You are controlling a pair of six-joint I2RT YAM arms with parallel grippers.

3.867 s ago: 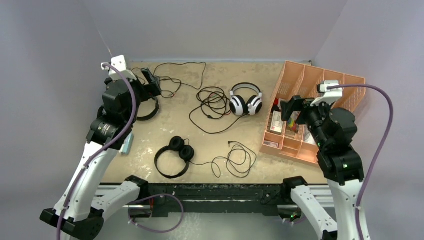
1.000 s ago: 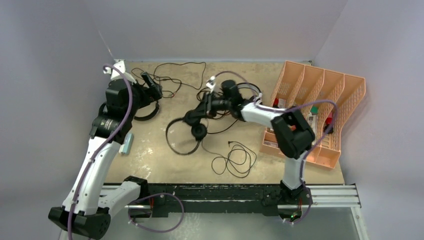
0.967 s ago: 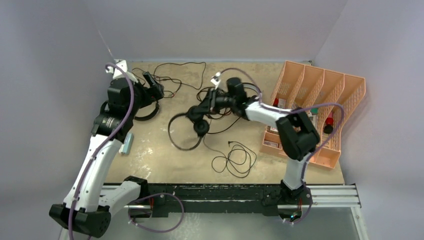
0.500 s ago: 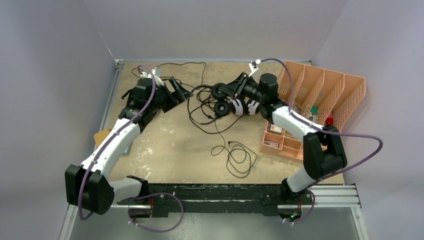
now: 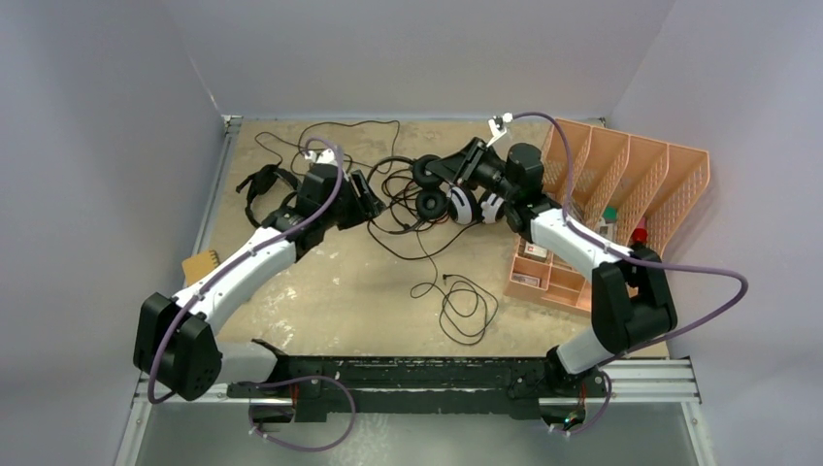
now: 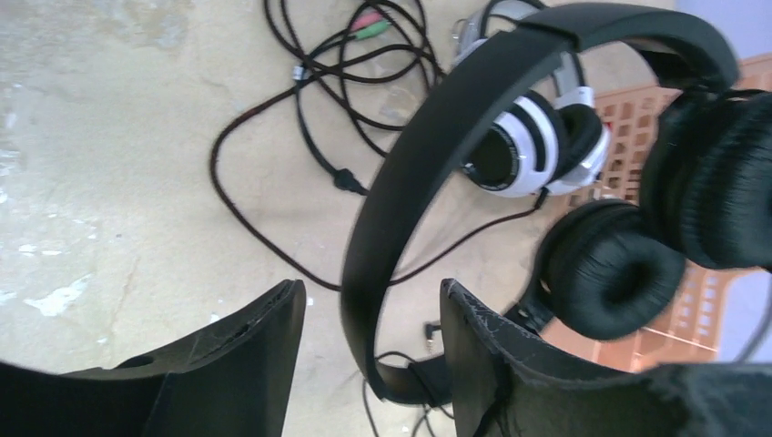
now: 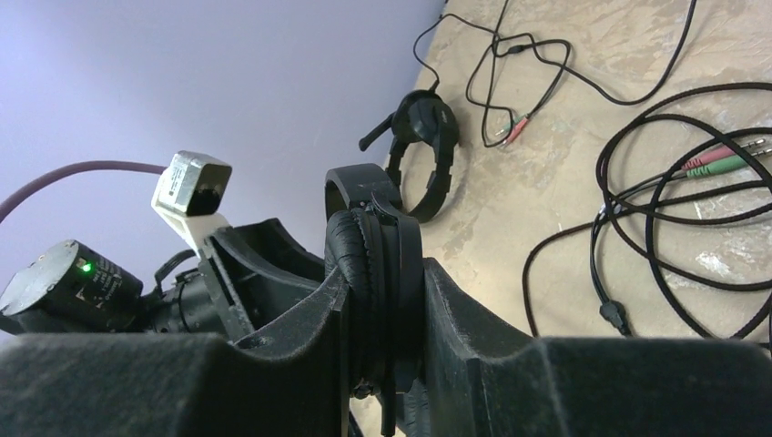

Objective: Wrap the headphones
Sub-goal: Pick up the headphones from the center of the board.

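Observation:
My right gripper (image 7: 384,273) is shut on one ear cup (image 7: 382,246) of the small black round-padded headphones (image 5: 427,189), which it holds off the table at the back centre. Their headband (image 6: 437,164) runs between the fingers of my left gripper (image 6: 371,289), which is open, with a gap on each side. In the top view that left gripper (image 5: 374,202) is just left of the right gripper (image 5: 456,167). The held pair's cable hangs to a coil (image 5: 456,306). The white-and-black headphones (image 5: 480,204) lie just to the right. The larger black headphones (image 5: 262,180) lie at the back left.
Tangled black cables (image 5: 412,209) spread under both grippers, and more cable loops (image 5: 345,136) lie near the back wall. An orange divided organizer (image 5: 631,165) stands at the right. A brown card (image 5: 199,264) lies near the left edge.
My right arm has carried the small black headphones up and toward the back right. My left arm has swung right to the headband, and its jaws have narrowed around it.

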